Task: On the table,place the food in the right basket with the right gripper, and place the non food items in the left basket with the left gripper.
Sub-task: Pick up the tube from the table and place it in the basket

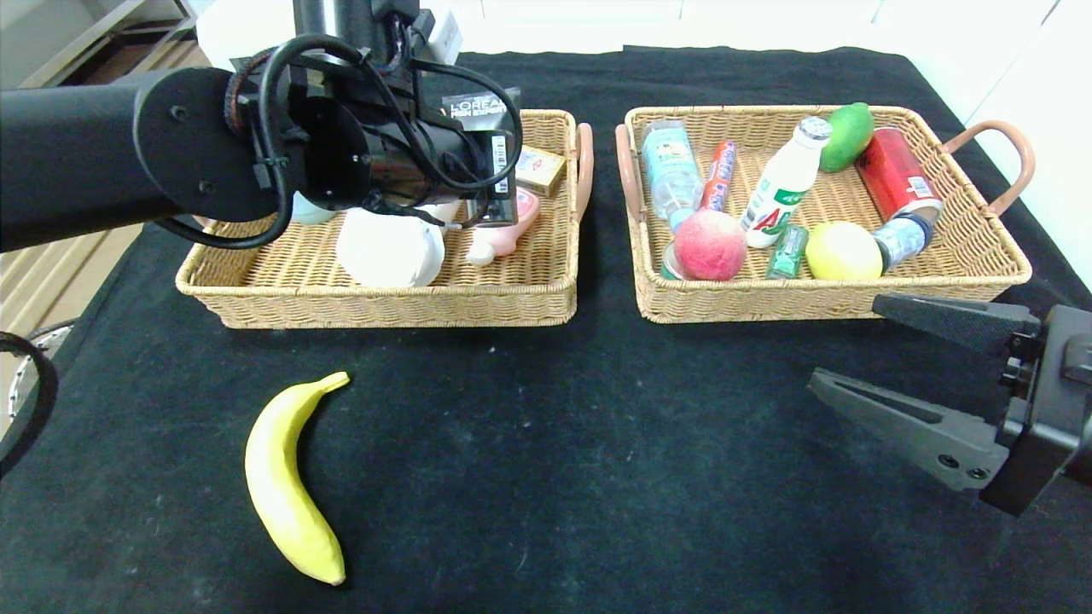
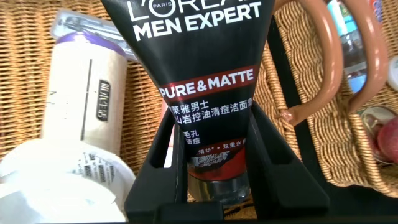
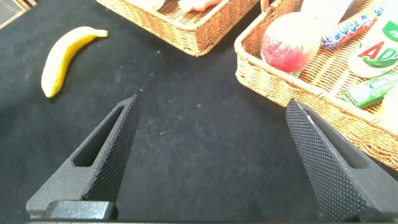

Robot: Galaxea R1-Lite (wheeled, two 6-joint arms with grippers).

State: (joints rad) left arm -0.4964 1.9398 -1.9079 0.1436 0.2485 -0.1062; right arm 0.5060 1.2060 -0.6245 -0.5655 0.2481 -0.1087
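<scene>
Head view: left gripper (image 1: 499,183) above the left basket (image 1: 546,298), clamping the L'Oreal tube (image 1: 482,107); right gripper (image 1: 862,358) spread wide beside the right basket (image 1: 1007,273); banana (image 1: 286,486) on the table (image 1: 597,469).

Left wrist view: fingers (image 2: 264,168) flank the tube.

Right wrist view: nothing between the fingers (image 3: 109,152); peach (image 3: 286,46) beyond them.

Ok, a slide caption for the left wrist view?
Left claw shut on the L'Oreal tube above the left basket, beside a white container.
</scene>
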